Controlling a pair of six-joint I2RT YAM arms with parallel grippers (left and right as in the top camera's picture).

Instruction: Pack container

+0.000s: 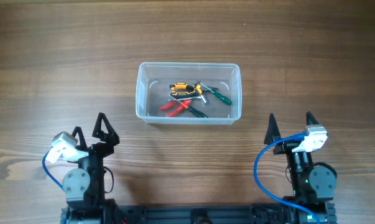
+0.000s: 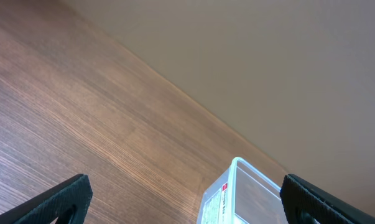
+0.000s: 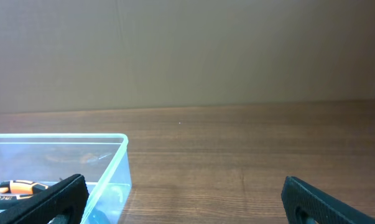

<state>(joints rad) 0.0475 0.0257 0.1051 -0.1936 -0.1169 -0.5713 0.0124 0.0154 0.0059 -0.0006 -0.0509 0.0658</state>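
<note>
"Overhead view, nearest first: how did the grippers stand?"
"Both were released. The left gripper (image 1: pixel 89 123) and the right gripper (image 1: pixel 290 118) had their black, pointed fingers spread wide, holding nothing, over the brown wood-grain table (image 1: pixel 50 50)."
"And the container?"
"The container (image 1: pixel 139 93) sat ahead of both, between them and well apart from either. It was a clear, faintly bluish plastic tub, rectangular, with rounded corners and a thick rim, open on top. In the right wrist view its corner showed ahead-left of that gripper. In the left wrist view a corner bearing a white label (image 2: pixel 219 200) showed between the fingers."
"Anything inside?"
"A small heap of hand tools lay crossed on its floor: an orange-and-black tool (image 1: pixel 184 88), red-handled pliers (image 1: pixel 175 107) and a green-handled screwdriver (image 1: pixel 221 96)."
"Beyond it?"
"More wood grain, then a plain beige wall (image 3: pixel 187 50)."
</note>
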